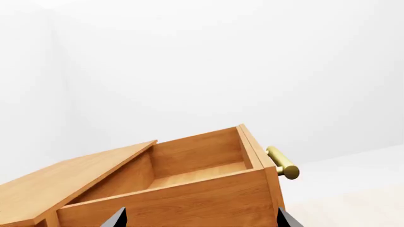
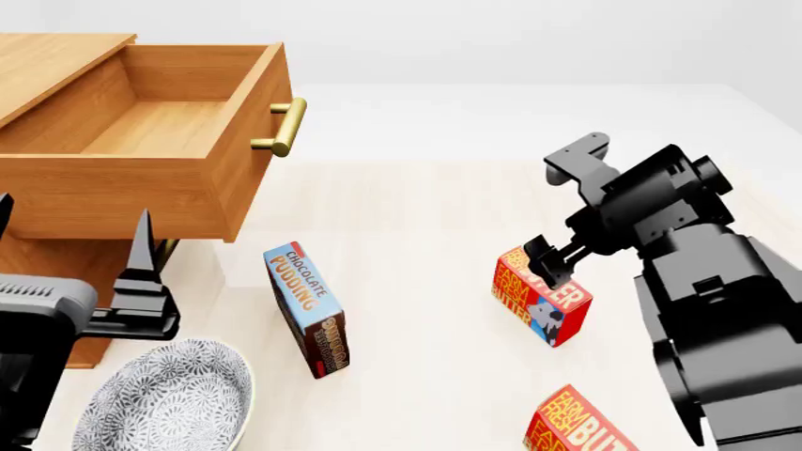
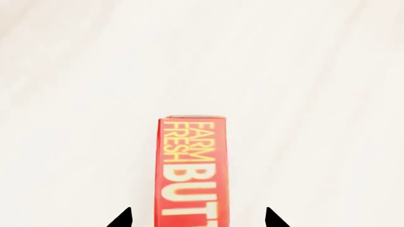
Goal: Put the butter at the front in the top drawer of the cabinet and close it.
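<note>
Butter (image 2: 542,298): on edge on the desk (image 2: 426,216), mid-right, farther of two boxes.
Right jaws (image 2: 547,263): open, hovering above it, no grip.
Left jaws (image 1: 200,218): open, empty.
Drawer (image 2: 150,132): pulled out far left to receive it.

Black two-armed robot, matte and blocky.
Right arm (image 2: 683,263) is dark, angular segments; left arm (image 2: 51,310) has grey casing and pointed black fingers (image 2: 141,249).

The right wrist view cuts the butter (image 3: 192,172) off mid-word at "BUTT", the head view crops the second butter box (image 2: 587,425) and patterned bowl (image 2: 163,399) at its lower edge, and only the left gripper's (image 1: 200,218) finger tips (image 1: 117,220) show beneath the top drawer (image 1: 189,189).
</note>
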{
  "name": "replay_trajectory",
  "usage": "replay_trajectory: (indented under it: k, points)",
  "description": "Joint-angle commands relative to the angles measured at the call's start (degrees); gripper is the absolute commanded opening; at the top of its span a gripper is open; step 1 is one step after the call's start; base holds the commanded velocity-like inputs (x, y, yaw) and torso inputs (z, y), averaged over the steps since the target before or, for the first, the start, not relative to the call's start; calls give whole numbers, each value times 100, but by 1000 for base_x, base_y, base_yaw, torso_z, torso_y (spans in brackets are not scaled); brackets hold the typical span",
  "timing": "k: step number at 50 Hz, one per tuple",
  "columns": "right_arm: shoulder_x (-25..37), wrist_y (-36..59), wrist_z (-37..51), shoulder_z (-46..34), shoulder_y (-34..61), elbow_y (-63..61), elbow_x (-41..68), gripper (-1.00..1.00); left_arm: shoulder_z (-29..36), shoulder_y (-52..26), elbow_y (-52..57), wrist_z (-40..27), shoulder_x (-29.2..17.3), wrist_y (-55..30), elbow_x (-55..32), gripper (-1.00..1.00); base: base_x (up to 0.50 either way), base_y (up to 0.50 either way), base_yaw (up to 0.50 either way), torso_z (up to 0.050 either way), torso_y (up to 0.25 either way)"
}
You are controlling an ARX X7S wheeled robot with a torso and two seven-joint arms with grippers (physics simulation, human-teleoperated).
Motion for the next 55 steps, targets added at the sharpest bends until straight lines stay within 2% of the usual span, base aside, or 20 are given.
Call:
replay_trajectory:
  k: [1, 17, 30, 55]
  points:
    - [24, 8, 23, -131, -158, -23, 160, 100, -7, 73, -30, 15, -4, 98, 21, 100, 0, 0, 0, 0, 0]
    - [150, 9, 105, -162, -316, -16, 284, 100, 94, 153, -138, 47, 7, 255, 130, 100, 0, 0, 0, 0, 0]
    - [377, 501, 81, -157, -669, -766, 314, 100, 73, 153, -114, 12, 5, 234, 45, 100, 0, 0, 0, 0, 0]
    - [619, 903, 89, -87, -1151, -1448, 393, 100, 36, 200, -89, -49, -9, 247, -54, 100, 0, 0, 0, 0, 0]
